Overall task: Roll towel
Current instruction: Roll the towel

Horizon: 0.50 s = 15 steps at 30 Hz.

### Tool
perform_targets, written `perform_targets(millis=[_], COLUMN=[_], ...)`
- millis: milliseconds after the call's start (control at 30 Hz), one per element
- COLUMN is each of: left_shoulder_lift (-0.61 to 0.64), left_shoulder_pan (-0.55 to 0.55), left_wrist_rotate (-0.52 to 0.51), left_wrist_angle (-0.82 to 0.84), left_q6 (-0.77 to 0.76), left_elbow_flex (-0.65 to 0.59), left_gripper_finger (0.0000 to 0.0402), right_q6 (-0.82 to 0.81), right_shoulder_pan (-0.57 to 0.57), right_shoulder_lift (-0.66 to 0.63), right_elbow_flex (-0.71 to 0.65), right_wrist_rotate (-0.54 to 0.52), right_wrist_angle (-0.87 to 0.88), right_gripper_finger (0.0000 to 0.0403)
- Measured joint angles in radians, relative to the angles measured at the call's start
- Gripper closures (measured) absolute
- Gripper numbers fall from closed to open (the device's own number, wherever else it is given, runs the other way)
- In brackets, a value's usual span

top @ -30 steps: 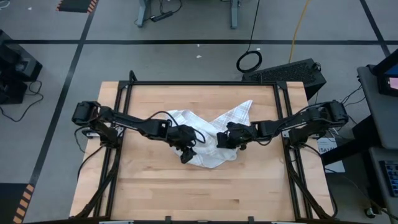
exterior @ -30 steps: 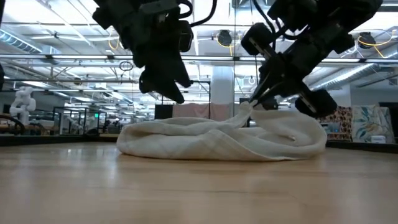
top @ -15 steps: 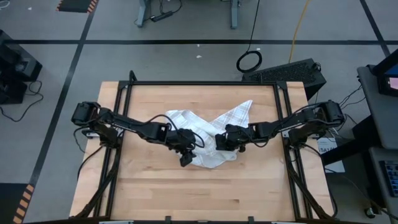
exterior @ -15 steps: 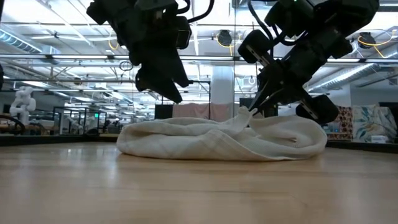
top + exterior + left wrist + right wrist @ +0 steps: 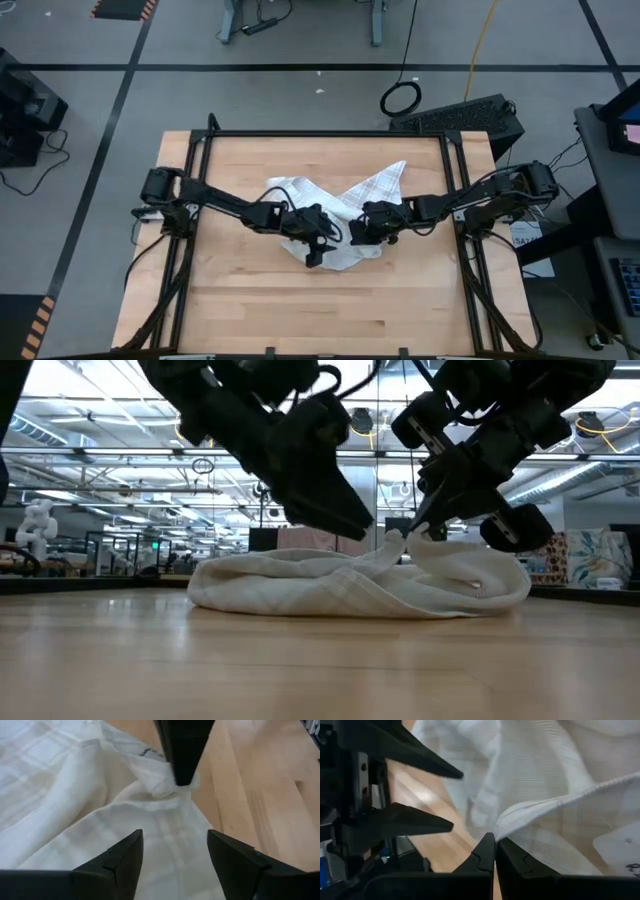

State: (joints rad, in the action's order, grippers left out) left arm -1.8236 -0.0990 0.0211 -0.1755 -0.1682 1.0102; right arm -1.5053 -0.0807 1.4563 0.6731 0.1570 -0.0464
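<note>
Wooden tabletop (image 5: 240, 310) sits inside a black frame, with grey floor and cables around it. You have one towel (image 5: 345, 205), white with thin grey check lines, lying crumpled near the middle of that surface, one corner pointing toward the far right. Two arms reach in from opposite sides and meet over it. Your left gripper (image 5: 315, 255) hangs just above the cloth's near edge, fingers (image 5: 120, 862) spread with nothing between them. Your right gripper (image 5: 495, 851) is angled down at the towel's middle, its tips pressed together and pinching a raised fold of cloth. From the level view, the angle is too low for you to make out the towel's far side.
</note>
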Motion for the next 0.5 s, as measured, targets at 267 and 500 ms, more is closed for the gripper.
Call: perform_targets(millis=[267, 500], left_shoulder_lift=[-0.098, -0.153], left_shoulder_pan=[0.000, 0.003], left_wrist_rotate=[0.030, 0.031], left_wrist_angle=[-0.093, -0.096], left_q6=[0.024, 0.029], left_elbow_flex=[0.032, 0.083], left_gripper_finger=[0.0253, 0.0272], right_q6=[0.079, 0.105], right_shoulder_pan=[0.003, 0.000], right_shoulder_lift=[0.018, 0.045], right_elbow_flex=[0.000, -0.001], right_wrist_rotate=[-0.088, -0.102], right_wrist_angle=[0.040, 0.032], right_gripper_finger=[0.0403, 0.0403])
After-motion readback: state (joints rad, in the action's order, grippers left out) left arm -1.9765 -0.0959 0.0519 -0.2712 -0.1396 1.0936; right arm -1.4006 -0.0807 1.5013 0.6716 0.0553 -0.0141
